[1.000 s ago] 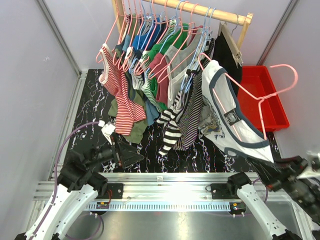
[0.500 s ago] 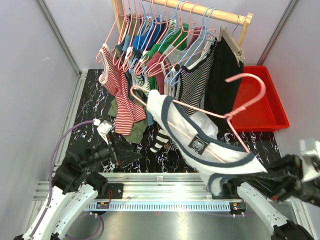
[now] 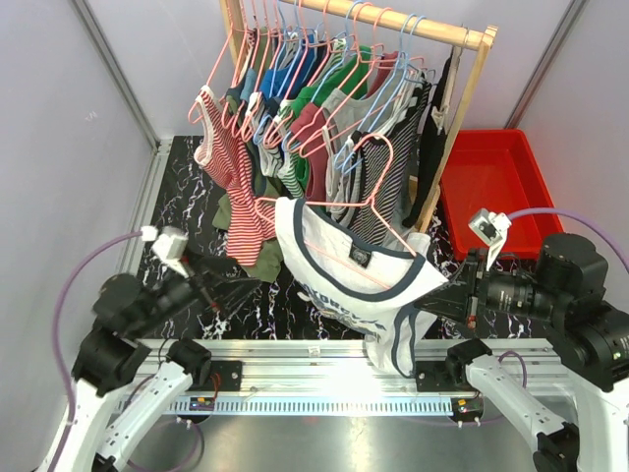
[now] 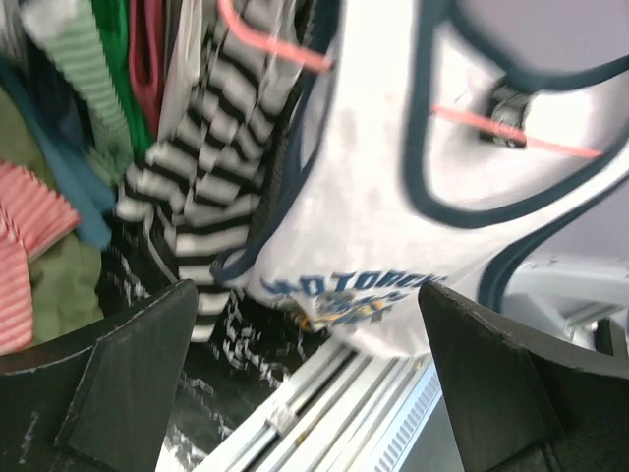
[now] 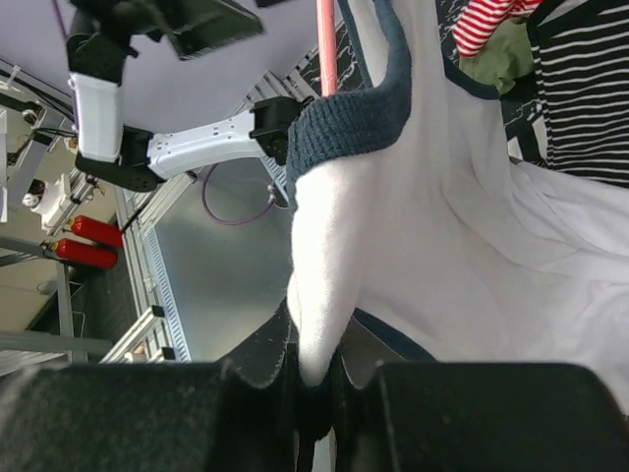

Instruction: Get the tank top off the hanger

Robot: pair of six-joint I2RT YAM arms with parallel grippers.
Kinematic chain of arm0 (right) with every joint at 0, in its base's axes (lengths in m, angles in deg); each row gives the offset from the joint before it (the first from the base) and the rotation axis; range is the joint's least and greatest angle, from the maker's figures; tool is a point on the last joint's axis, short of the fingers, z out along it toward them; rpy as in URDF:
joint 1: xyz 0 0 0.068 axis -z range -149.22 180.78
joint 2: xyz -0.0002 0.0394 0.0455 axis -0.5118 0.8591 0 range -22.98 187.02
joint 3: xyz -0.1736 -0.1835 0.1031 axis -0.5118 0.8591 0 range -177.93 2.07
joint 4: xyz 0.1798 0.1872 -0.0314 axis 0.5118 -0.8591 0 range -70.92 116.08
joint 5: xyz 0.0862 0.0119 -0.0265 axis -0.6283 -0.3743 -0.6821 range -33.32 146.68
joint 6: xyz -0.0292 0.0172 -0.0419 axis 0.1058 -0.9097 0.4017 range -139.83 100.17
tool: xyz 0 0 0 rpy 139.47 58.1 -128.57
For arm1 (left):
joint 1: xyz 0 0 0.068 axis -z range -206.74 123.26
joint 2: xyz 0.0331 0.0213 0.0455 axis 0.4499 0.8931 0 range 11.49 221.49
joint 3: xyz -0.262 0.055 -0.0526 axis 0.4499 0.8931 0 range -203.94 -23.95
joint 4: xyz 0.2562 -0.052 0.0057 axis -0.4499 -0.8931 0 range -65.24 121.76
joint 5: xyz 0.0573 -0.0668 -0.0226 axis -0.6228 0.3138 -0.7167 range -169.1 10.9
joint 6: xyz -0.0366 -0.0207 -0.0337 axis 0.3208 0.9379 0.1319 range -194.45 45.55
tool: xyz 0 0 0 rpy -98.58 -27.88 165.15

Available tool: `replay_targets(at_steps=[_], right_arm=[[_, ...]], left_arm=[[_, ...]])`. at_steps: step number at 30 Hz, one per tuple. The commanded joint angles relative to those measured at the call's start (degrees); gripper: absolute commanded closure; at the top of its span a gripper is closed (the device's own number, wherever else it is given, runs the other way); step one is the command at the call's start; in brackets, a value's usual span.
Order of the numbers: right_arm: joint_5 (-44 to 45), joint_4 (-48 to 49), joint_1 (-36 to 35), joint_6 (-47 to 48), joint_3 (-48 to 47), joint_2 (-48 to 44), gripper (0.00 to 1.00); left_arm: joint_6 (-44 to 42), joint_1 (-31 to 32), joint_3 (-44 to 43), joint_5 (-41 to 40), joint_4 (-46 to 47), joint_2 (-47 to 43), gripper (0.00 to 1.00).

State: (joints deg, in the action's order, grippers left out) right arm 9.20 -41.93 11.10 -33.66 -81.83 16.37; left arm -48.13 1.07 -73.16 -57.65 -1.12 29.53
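**Two arms, one top: right fingers pinch the shoulder strap, left fingers gape**

One white tank top [image 3: 339, 280] with navy trim hangs on a pink hanger [image 3: 376, 202] at the middle of the scene, over the near edge of the black marbled bench [image 3: 177, 211] and between the two arms. The hanger sits tilted, its hook well below the wooden rail of the rack [image 3: 393, 20] and in front of the striped clothes hanging there. The top's lower part droops toward the metal frame at the near side.

The right fingers [image 5: 265, 388] are nearly closed, with a fold of the top's white cloth and navy edging clamped between them; the right wrist view shows the cloth rising from that pinch toward the pink hanger bar. The right arm reaches in from the right, just near of the red bin [image 3: 491, 187].

The left fingers [image 4: 118, 393] stand wide apart and hold nothing. They point at the top from the left, near it but not touching, with the striped garments off to their far side.
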Motion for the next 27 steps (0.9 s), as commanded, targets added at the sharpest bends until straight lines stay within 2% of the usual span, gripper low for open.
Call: replay_targets(at_steps=[1, 4, 9, 15, 22, 24, 25, 26, 27], right_arm=[[-6.0, 9.1, -0.4, -2.1, 0.4, -0.4, 1.0], [-8.5, 13.4, -0.4, -4.5, 1.9, 0.3, 1.0], [-9.2, 16.9, -0.4, -6.5, 3.2, 0.5, 1.0], [-9.6, 19.1, -0.4, -7.8, 5.1, 0.5, 1.0], [-11.9, 23.6, -0.4, -10.8, 8.2, -0.4, 1.0], [-11.4, 23.4, -0.4, -10.6, 8.3, -0.7, 1.0], [-9.8, 21.4, -0.4, -9.9, 7.6, -0.6, 1.0], [-8.6, 19.9, -0.4, -8.3, 7.1, -0.7, 1.0], [-7.1, 16.4, -0.4, -7.4, 5.9, -0.6, 1.0]], left_arm=[[-2.3, 0.1, 2.1, 6.0, 4.6, 3.5, 0.01], [-2.7, 0.2, 2.2, 7.6, 7.7, 7.9, 0.01], [-1.2, 0.6, 3.4, 8.0, 16.4, 9.1, 0.01], [2.6, 2.2, 5.2, 14.8, 28.8, 11.6, 0.01], [-0.7, 8.3, 4.0, 9.0, 32.4, 17.3, 0.02], [-2.1, 9.4, 3.2, 8.3, 32.1, 19.7, 0.25], [-2.5, 10.2, 2.1, 8.0, 31.6, 20.1, 0.4], [-2.9, 10.7, 1.7, 7.6, 31.0, 20.6, 0.8], [-3.3, 11.0, 1.2, 6.6, 30.2, 20.4, 0.96]])
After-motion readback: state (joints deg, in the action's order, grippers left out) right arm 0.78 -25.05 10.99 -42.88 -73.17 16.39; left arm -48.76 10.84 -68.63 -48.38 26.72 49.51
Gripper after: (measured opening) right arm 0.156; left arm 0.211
